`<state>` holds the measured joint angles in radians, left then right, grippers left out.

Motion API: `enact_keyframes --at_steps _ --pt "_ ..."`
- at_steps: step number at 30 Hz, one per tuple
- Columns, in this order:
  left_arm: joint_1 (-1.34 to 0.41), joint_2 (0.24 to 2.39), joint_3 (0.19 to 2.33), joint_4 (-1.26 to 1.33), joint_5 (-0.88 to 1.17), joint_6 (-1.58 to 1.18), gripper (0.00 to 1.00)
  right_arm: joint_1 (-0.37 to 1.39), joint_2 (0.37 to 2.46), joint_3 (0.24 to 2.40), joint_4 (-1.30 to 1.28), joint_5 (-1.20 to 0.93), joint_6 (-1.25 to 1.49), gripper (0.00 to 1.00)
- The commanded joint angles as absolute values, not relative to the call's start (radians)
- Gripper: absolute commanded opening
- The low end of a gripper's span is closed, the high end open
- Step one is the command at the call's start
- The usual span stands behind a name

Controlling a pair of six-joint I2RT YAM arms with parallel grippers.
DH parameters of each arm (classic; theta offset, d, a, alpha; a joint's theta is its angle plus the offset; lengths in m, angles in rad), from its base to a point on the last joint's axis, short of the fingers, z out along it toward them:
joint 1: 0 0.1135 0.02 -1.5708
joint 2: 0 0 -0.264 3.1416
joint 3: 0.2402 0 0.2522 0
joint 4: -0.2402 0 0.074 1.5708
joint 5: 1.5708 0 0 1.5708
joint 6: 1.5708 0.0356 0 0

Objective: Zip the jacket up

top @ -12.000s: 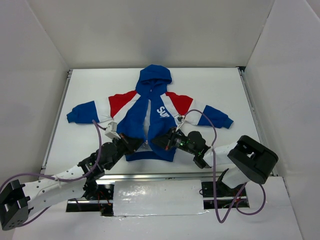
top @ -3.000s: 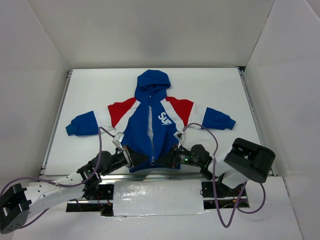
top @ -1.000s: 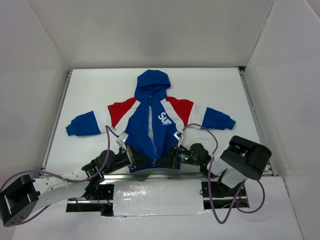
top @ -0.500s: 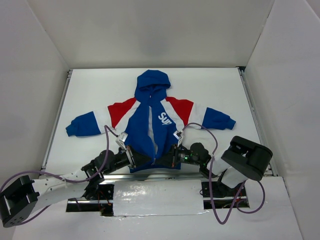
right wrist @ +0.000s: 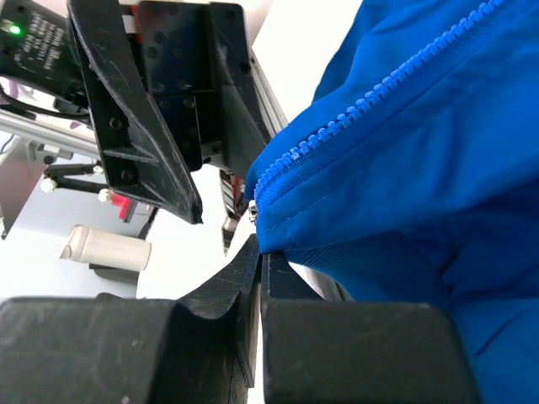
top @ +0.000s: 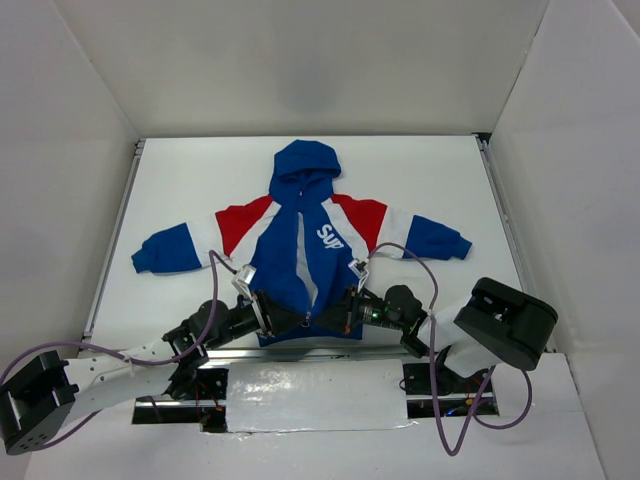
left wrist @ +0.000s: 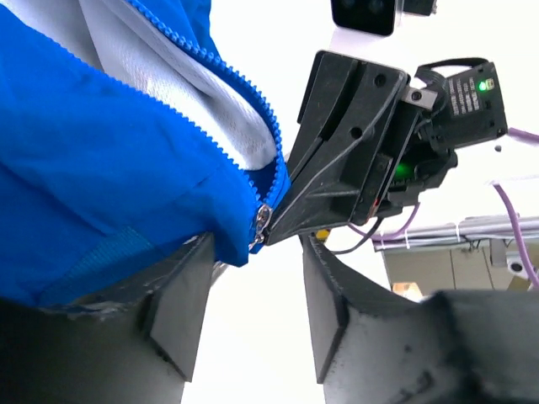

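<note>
One jacket (top: 283, 272) hem corner — right tool (right wrist: 258, 246) pinching.

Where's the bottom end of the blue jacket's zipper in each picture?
Top external: zipper's bottom end, low centre, at the hem of the royal blue hooded jacket.
Left wrist: small silver piece at picture centre.
Right wrist: just left of centre.
Shared landmark: blue zipper teeth running up from it.
</note>
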<state>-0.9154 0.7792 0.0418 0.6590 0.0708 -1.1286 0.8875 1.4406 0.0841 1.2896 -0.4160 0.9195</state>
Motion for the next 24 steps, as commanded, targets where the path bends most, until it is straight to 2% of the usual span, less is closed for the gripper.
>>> enact_keyframes --at_steps 1,2,8,15,21,22,24 --pt "-0.92 0.775 -0.037 0.747 0.101 -1.121 0.6 0.884 1.404 0.087 1.741 -0.436 0.91 0.0" --pt "-0.919 0.776 -0.035 0.746 0.101 -1.12 0.6 0.884 1.402 0.087 1.741 -0.437 0.91 0.0" --pt "-0.919 0.81 -0.044 0.798 0.115 -1.123 0.38 0.882 1.384 0.091 1.721 -0.445 0.908 0.0" --pt "-0.919 0.853 -0.044 0.859 0.133 -1.112 0.38 0.879 1.397 0.11 1.733 -0.494 0.928 0.0" --pt "-0.92 0.884 -0.054 0.914 0.147 -1.114 0.26 0.877 1.404 0.106 1.75 -0.509 0.937 0.0" --pt "-0.92 0.884 -0.057 0.914 0.146 -1.114 0.2 0.876 1.402 0.104 1.75 -0.509 0.937 0.0" --pt "-0.919 0.881 -0.057 0.914 0.146 -1.114 0.15 0.873 1.401 0.101 1.749 -0.508 0.939 0.0"
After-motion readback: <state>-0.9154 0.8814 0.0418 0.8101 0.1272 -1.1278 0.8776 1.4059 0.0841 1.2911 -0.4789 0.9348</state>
